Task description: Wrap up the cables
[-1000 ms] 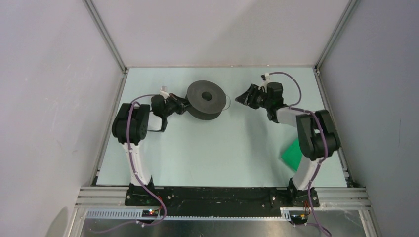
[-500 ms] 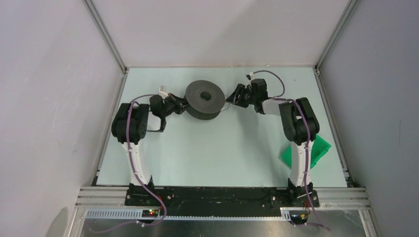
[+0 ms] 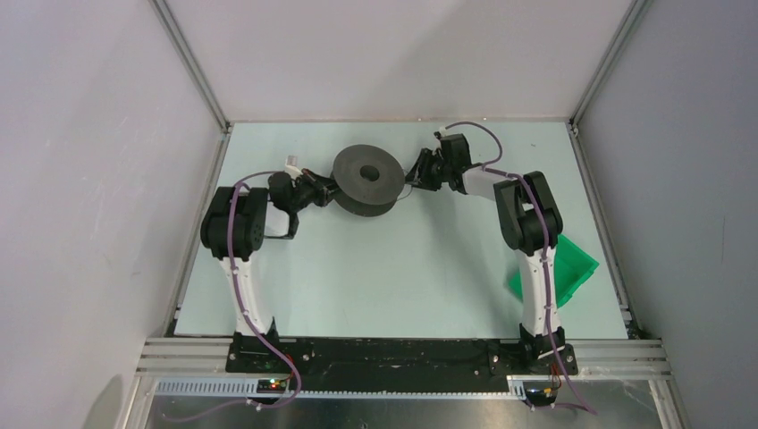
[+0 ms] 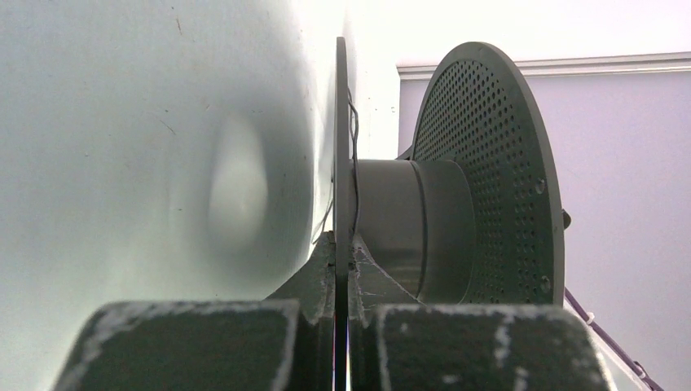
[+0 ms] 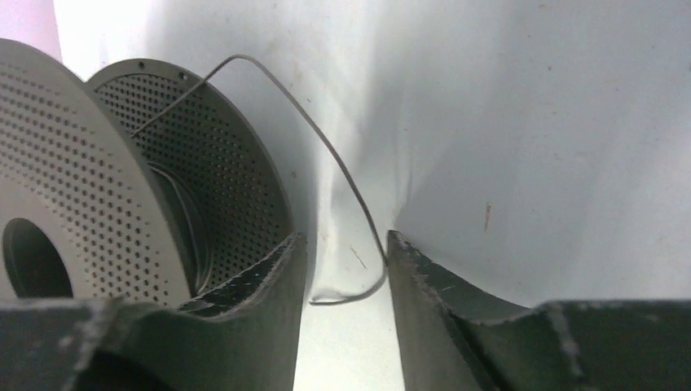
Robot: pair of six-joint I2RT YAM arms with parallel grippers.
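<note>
**Grey wire strand (image 5: 326, 155) loops loose beside its spool (image 5: 204, 179)**

Hair-fine and dark, the wire strand arcs out from the spool's perforated rim and bows over the table (image 5: 530, 122). It then curls back between the parted fingers of the right gripper (image 5: 346, 261). It appears to brush the inner face of one finger, and nothing is pinched yet. A short length also shows against the hub in the left wrist view.

The spool is held above the far middle of the table. There the left gripper (image 4: 342, 265) is clamped on the edge of the lower flange, pinning it.

The strand looks light, stiff for its thickness and springy. It would likely flick away or unwind if let slack, and it is thin enough to slip from smooth pads. The best hold appears to be near the curled free end, pinched squarely and kept taut toward the hub.

A green tray (image 3: 572, 268) lies beside the right arm.
</note>
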